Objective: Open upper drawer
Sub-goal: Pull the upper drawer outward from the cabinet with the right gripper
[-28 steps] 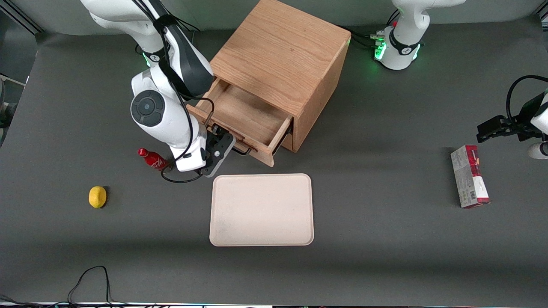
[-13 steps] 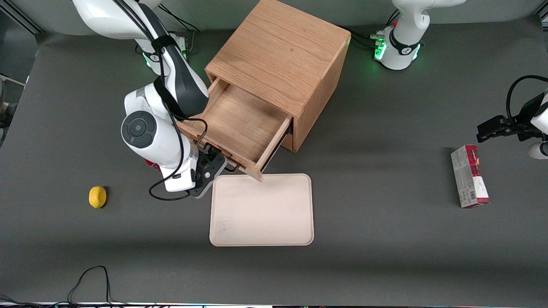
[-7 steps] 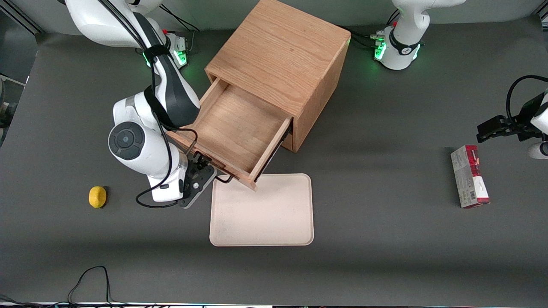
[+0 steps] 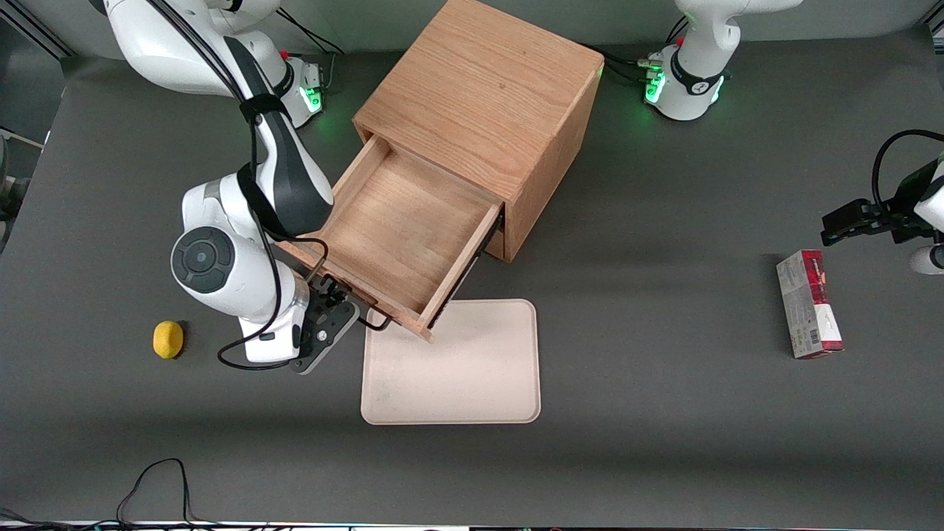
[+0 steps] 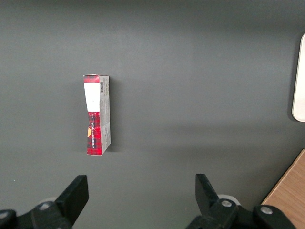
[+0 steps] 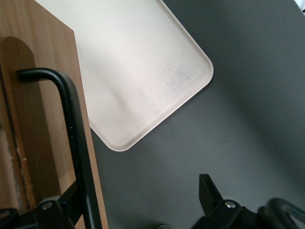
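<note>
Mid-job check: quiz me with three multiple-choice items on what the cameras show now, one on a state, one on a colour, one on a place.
1. The upper drawer of the cabinet is:
A. shut
B. pulled far out
C. taken out entirely

2. The drawer's handle is:
A. black
B. silver
C. white

3. The lemon lies:
A. in the drawer
B. on top of the cabinet
C. on the table, toward the working arm's end

Key:
1 B, its bare wooden floor shows, with the hand at the handle, fingers apart.
2 A, the wrist view shows a black bar.
3 C, it sits alone on the dark tabletop.
</note>
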